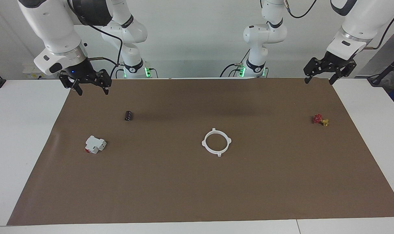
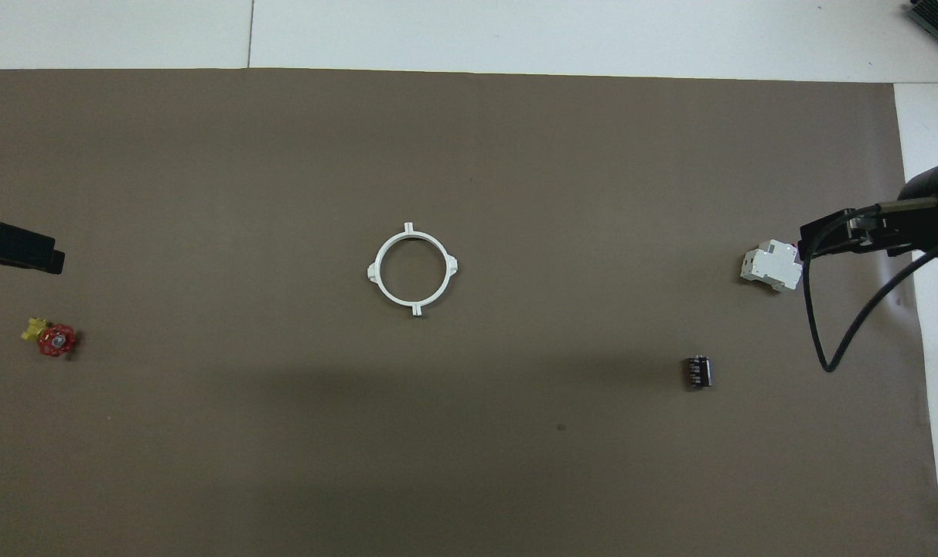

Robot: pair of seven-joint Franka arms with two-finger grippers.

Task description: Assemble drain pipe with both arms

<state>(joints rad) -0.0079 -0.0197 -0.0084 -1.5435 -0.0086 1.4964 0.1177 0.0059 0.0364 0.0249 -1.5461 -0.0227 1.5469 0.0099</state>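
Observation:
The drain pipe (image 1: 204,143) lies flat in the middle of the brown mat as one closed white ring with small tabs around it; it also shows in the overhead view (image 2: 373,271). No gripper touches it. My left gripper (image 1: 319,80) hangs open and empty in the air over the mat's corner at the left arm's end; the overhead view shows it too (image 2: 20,247). My right gripper (image 1: 93,91) hangs open and empty over the mat's corner at the right arm's end, above the blocky part in the overhead view (image 2: 847,236). The right arm waits; the left arm moves slowly.
A white-and-red blocky part (image 1: 95,144) and a small black cylinder (image 1: 128,115) lie toward the right arm's end. A small red-and-yellow valve (image 1: 320,120) lies toward the left arm's end. The brown mat (image 1: 197,195) covers most of the white table.

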